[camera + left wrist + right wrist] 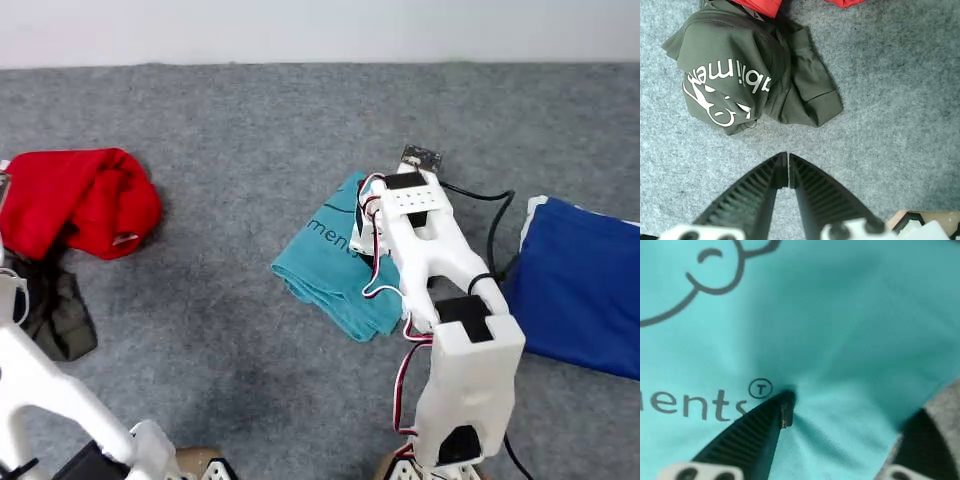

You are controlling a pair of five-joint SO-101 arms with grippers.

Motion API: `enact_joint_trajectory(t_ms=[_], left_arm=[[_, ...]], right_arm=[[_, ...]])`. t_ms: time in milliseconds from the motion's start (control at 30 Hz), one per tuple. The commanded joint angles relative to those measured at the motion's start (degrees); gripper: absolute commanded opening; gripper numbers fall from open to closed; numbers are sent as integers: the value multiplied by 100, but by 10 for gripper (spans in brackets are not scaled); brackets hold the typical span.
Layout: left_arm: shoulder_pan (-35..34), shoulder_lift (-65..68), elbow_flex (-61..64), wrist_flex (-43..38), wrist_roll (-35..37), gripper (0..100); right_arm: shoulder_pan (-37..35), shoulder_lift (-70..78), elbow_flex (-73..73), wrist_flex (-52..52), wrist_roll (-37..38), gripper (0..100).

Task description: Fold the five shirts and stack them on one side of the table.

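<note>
Directly beneath right end effector (840, 430): shirt (325, 265)

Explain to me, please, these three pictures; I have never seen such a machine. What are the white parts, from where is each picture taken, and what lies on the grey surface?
These are two small white robot arms at a grey table. The high view looks down from above; each wrist view comes from a camera on one arm, so it shows that arm's claw. On the table lie a red shirt, an olive shirt, a teal shirt and a blue shirt. The left claw is shut and holds nothing, near the olive shirt. The right claw looks open, one finger pressing into the teal shirt, which it does not seem to grip.
</note>
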Motion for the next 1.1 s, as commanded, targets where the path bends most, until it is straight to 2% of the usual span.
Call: enact_joint_trajectory(t_ms=[0,100,133,167,400,700,800,1067], left_arm=[[35,-158,-31,0,-9,16],[35,-158,-31,0,-9,16],[35,-158,-31,0,-9,16],[35,-158,-31,0,-9,16],[35,-158,-31,0,-9,16],[35,-158,-31,0,-9,16],[44,-149,-31,0,-9,16],[44,-149,-31,0,-9,16]], right_arm=[[75,418,-264,-189,-26,179],[101,488,-387,-48,9,19],[110,514,-457,84,114,1],[145,523,-536,215,255,23],[558,40,-1415,1429,1512,8],[1323,-1367,-1925,2949,3859,8],[1622,-1815,-1934,3240,4598,8],[2756,-2554,-1934,3451,5829,8]])
